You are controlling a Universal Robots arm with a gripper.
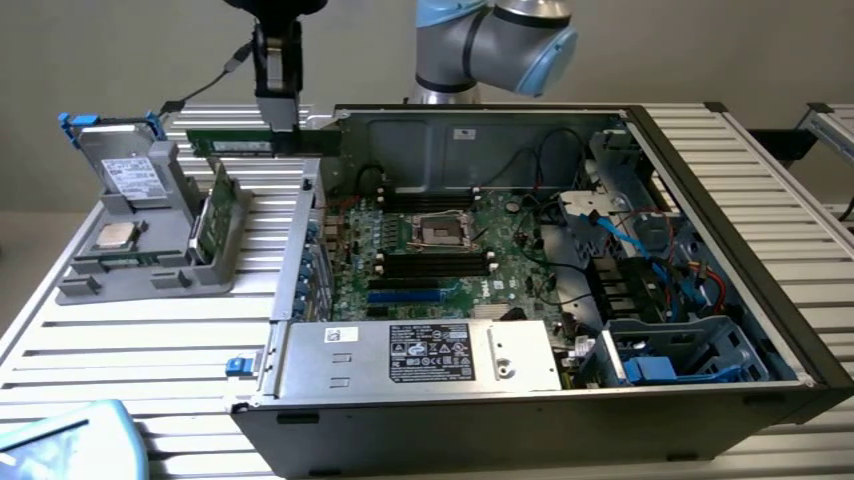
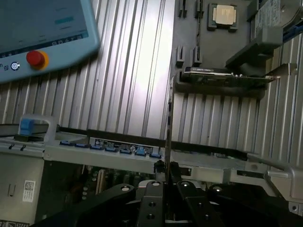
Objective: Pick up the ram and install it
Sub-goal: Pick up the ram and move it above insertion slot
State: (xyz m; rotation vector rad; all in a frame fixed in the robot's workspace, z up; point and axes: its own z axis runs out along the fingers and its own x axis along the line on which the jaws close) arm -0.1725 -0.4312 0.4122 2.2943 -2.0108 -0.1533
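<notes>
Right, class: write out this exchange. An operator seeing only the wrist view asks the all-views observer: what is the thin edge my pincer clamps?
Observer: The exterior view shows its broad face: a long, flat green ram stick, held level by the shut pincer.
Operator: Has it reached a slot yet?
Observer: No. It hangs high by the rear corner of the open dark metal computer case, at the exterior view's left, well above the long black slots on the green motherboard.
</notes>
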